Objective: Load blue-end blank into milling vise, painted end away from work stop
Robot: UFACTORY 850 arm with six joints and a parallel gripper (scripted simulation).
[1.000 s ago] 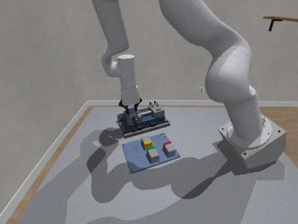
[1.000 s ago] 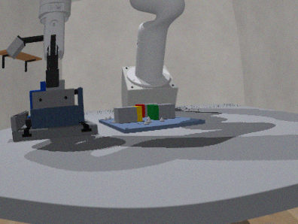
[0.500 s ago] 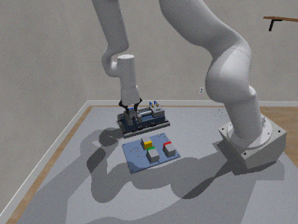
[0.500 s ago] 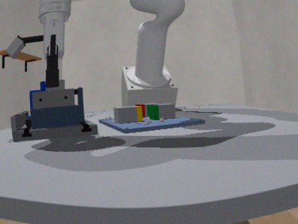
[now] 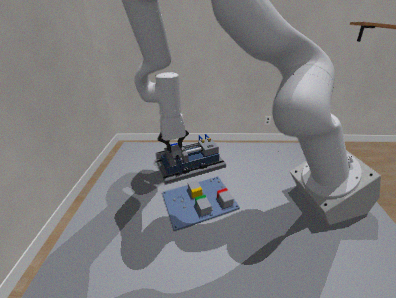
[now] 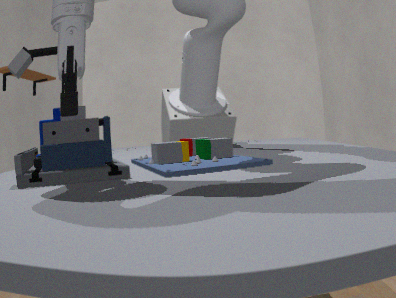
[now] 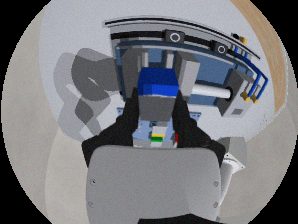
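My gripper (image 5: pixel 173 145) (image 6: pixel 69 106) (image 7: pixel 156 97) is shut on the blank with the blue end (image 7: pixel 157 86) (image 6: pixel 56 115) and holds it down between the jaws of the milling vise (image 5: pixel 207 148) (image 6: pixel 75 149) (image 7: pixel 212 63). The blue end points away from the infeed plate (image 5: pixel 179 211) (image 6: pixel 242 162). I cannot tell whether the blank rests on the low bars or touches the fixed jaw and the work stop. The yellow-ended blank (image 5: pixel 195 191) (image 6: pixel 170 150), the green-ended blank (image 5: pixel 202 205) (image 6: pixel 203 148) and the red-ended blank (image 5: pixel 225 198) (image 6: pixel 186 146) lie on the infeed plate.
The vise stands on a raised plate (image 5: pixel 199 168) (image 6: pixel 70 175) just behind the infeed plate. The robot base (image 5: pixel 340 192) (image 6: pixel 197 120) stands to the right of both. A wall shelf (image 5: pixel 374 24) (image 6: pixel 31 75) hangs far off.
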